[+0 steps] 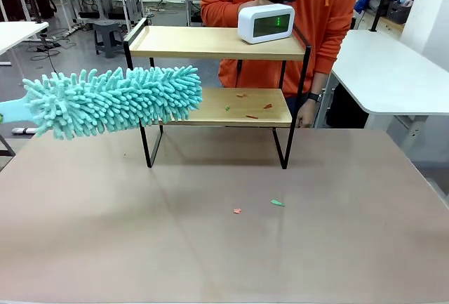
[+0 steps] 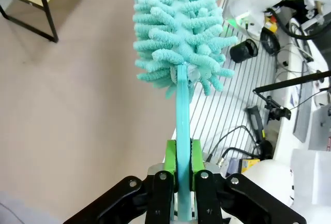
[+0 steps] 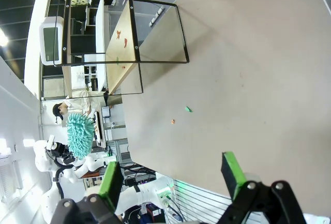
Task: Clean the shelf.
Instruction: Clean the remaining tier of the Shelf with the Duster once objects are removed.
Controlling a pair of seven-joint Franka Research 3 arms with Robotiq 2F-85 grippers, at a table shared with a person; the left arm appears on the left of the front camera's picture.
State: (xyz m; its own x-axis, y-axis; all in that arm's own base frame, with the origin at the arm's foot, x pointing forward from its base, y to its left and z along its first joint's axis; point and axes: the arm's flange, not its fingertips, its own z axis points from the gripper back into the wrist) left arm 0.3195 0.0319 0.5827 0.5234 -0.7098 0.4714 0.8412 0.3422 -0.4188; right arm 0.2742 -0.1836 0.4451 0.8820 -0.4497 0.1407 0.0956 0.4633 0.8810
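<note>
The left gripper has its green pads clamped on the flat turquoise handle of a duster, low in the middle of the left wrist view. The handle runs straight up from the jaws to the fluffy head. In the front view the head comes in from the left edge and lies roughly level, its tip overlapping the left end of the lower board.

The right gripper hangs over the table, its fingers wide apart and holding nothing.

The shelf stands in the upper middle of the front view, on the far part of the table. Small scraps lie on its lower board and a white clock sits at the right end of the top board. A person in orange stands just behind, one hand by the shelf's right post. Two more bits lie on the table, lower centre-right.

The head looks bulky for the gap between the boards. I judge it could snag the black upright at the left, shove the light frame and rock the clock. A hard sweep would fling scraps toward the person or onto the table. Drag on the fibres could also twist the thin handle in the pads
</note>
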